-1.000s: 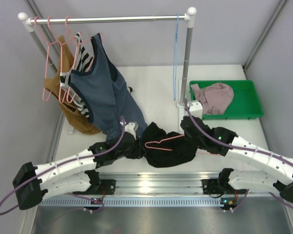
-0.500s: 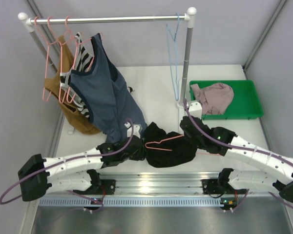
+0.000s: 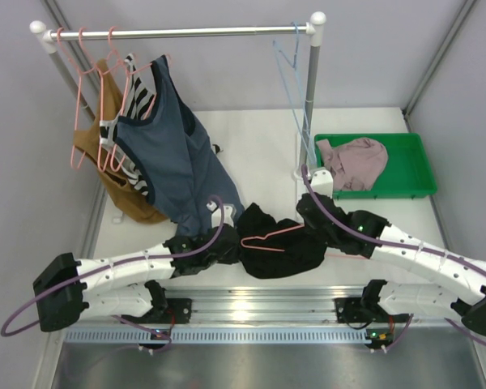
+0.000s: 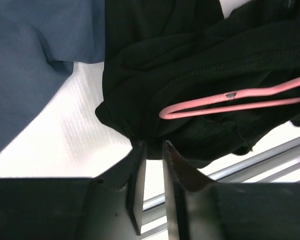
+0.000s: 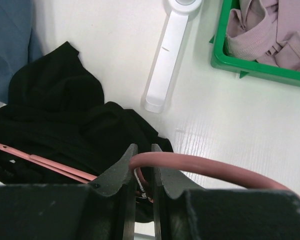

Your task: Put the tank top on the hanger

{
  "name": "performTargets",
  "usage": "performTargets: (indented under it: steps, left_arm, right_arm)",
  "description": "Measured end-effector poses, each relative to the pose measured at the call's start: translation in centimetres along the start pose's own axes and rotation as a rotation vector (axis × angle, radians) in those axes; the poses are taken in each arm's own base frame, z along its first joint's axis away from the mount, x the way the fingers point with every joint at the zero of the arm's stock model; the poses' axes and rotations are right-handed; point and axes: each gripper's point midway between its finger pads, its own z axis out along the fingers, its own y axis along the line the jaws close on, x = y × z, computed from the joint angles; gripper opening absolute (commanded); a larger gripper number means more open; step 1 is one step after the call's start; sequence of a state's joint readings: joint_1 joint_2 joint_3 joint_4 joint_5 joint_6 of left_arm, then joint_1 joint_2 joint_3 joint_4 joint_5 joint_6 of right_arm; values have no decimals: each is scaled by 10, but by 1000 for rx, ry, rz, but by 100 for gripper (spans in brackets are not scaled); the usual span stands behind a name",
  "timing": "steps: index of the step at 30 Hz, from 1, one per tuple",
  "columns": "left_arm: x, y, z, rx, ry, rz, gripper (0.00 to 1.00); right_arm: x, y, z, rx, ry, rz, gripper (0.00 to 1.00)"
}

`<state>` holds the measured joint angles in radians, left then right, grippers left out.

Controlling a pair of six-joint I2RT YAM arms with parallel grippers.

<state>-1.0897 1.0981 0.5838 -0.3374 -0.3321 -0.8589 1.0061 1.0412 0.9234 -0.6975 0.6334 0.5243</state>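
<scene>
Down at the near edge of the table (image 3: pixel 259 146), nudged left gripper (image 4: pixel 152 145) rightward into the tank top (image 3: pixel 279 251) hem; nearly clenched, can't tell if pinching. Got right gripper (image 5: pixel 142 150) clamped on the hanger (image 3: pixel 267 237) lying atop it. Not threaded yet.

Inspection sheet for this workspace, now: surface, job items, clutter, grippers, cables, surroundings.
Surface: white table, no damage seen.
Job's things: black tank top crumpled near the front edge; salmon-pink hanger lying across it.
Clutter: slate-blue tank top, striped top and mustard garment hang on the rail; light-blue hanger hangs bare; mauve garment in green tray.
Grippers: left gripper tips at the tank top's edge, grip unclear; right gripper shut on the hanger's wire.
Cables: purple cable loops off each arm; no snag seen.
Surroundings: grey walls; nothing else seen.
</scene>
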Motion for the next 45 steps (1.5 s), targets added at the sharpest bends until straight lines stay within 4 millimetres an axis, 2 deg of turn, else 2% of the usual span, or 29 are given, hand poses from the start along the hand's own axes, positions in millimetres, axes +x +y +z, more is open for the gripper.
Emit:
performTargets:
  steps: [2,4,9,10,12,13,15,25,29,32,35,36,38,45]
  left_arm:
    - [-2,0,0,-3,-9,-6,6]
    - [-3,0,0,-9,-14,-11,0]
    - [-2,2,2,-20,-14,-7,0]
    - [-2,2,2,-20,-13,-7,4]
    - [-2,2,2,-19,-12,-1,24]
    - [-1,2,2,-17,-10,0,38]
    - [-1,0,1,-10,-5,-2,47]
    - [1,-3,2,-17,7,-72,46]
    - [6,0,7,-40,21,-84,43]
    - [9,2,10,-56,29,-92,36]
    - [9,3,11,-64,27,-101,20]
    - [8,3,11,-65,24,-105,10]
    - [8,4,11,-69,20,-109,0]
    - [5,6,11,-82,10,-98,0]
  right_arm:
    - [0,0,0,0,0,0,0]
    - [0,0,0,0,1,0,0]
    - [2,-1,0,2,6,-5,0]
    - [2,-1,0,2,7,-5,0]
    - [3,-2,-1,4,10,-8,0]
    - [3,-2,-1,5,12,-9,0]
    - [3,-3,-1,5,12,-10,0]
    - [4,-4,-2,6,16,-12,0]
    - [4,-4,-2,7,16,-12,0]
    - [4,-4,-2,7,16,-12,0]
    - [5,-4,-2,6,17,-13,0]
    - [5,-4,-2,6,17,-13,0]
    - [5,-4,-3,2,19,-12,0]
    - [6,-2,-8,-27,25,-13,0]
